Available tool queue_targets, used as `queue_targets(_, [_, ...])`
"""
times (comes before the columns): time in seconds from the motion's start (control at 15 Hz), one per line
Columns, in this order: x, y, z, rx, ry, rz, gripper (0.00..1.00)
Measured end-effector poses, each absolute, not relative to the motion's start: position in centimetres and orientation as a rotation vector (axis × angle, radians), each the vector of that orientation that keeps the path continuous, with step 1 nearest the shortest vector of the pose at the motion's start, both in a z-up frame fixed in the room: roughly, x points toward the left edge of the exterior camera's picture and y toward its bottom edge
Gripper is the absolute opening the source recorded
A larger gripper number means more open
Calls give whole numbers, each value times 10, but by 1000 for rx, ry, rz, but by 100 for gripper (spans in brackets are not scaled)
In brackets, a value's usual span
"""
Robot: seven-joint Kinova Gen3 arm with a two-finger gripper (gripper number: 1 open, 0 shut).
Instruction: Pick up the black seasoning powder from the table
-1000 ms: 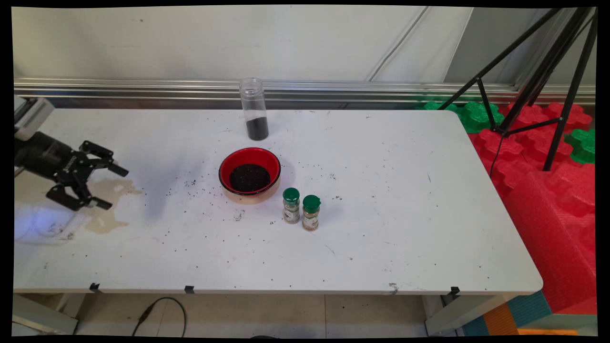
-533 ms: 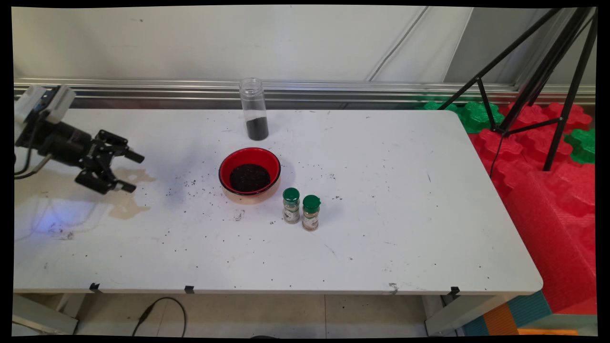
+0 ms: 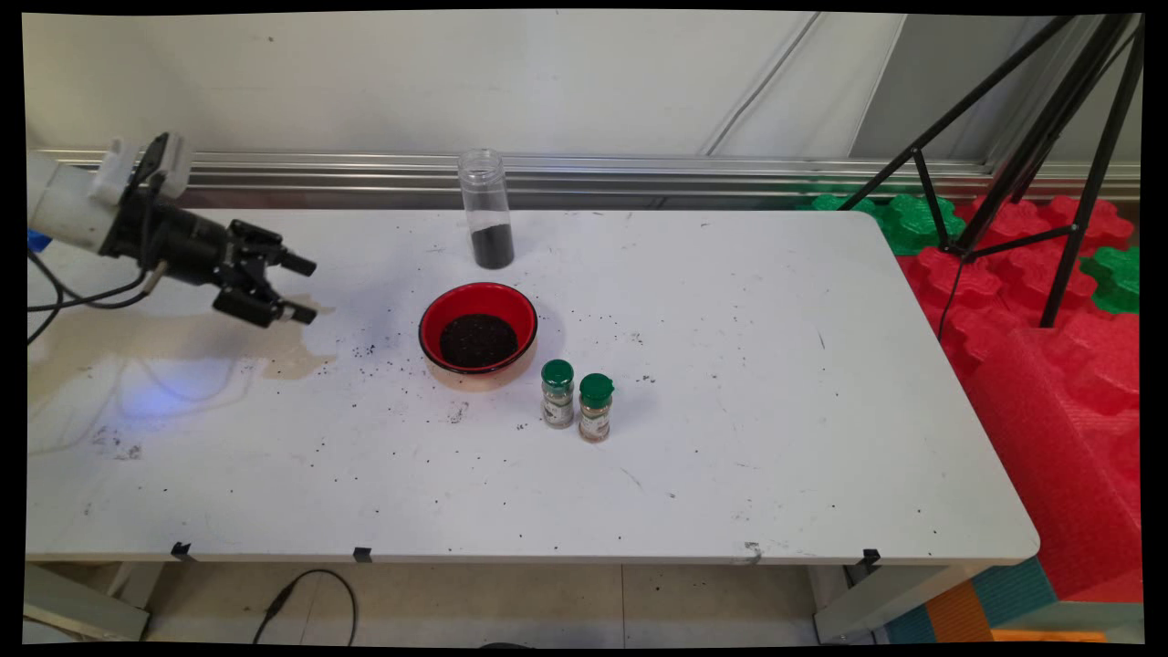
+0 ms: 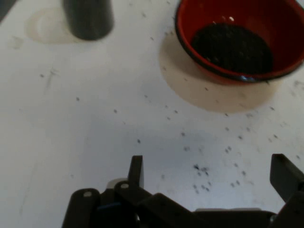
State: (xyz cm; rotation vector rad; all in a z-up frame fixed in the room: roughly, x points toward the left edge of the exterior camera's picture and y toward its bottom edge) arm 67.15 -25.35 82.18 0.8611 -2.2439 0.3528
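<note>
Since a second ago we see the black two-finger gripper [image 3: 301, 290] has travelled right, from over the table's left edge to a spot above the left part of the white table [image 3: 730, 438]; everything standing on the table has stayed where it was. Its fingers are spread wide apart and hold nothing, pointing toward the right.

Nearest to it is the round red bowl with a black rim [image 3: 477, 336], holding a dark granular heap, well apart from the fingertips. In the hand view we see that bowl [image 4: 247, 42] at upper right, with the base of the clear plastic jar [image 4: 88, 18] at upper left. In the main view the jar [image 3: 486, 209] stands upright behind the bowl, near the table's far edge, with a dark layer at its bottom.

In front and to the right of the bowl stand two small green-capped spice bottles [image 3: 577, 400], just beside each other. Dark specks [image 3: 365, 350] lie scattered between gripper and bowl, and a pale brown shadow falls on the table beneath the gripper.
</note>
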Motion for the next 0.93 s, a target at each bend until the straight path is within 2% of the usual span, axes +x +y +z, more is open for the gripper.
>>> queue_targets(0.93, [650,-333,796,866,-2048,514,100])
